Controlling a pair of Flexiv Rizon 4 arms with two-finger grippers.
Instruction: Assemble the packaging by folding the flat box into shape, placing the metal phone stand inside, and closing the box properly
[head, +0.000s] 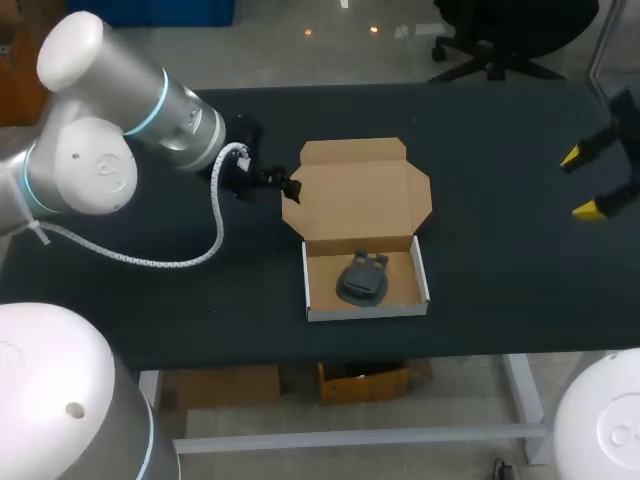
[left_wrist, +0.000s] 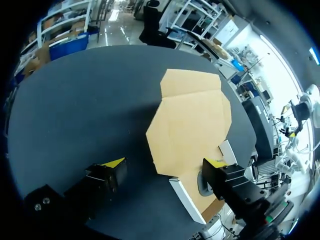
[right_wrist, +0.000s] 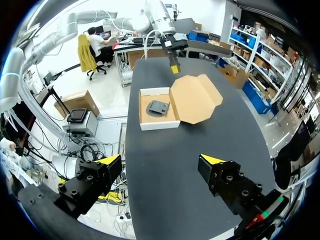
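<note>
Behind left tool (left_wrist: 164, 163), stand (left_wrist: 201, 183) half hidden

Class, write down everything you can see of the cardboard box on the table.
The cardboard box is brown inside with white outer walls, and is folded into a shallow tray. Its lid lies open behind the tray on the black table. The lid has angled side flaps and a tuck flap along its far edge. A dark phone stand lies inside the tray. The left hand, open, hovers near the lid's edge, not touching it.
</note>
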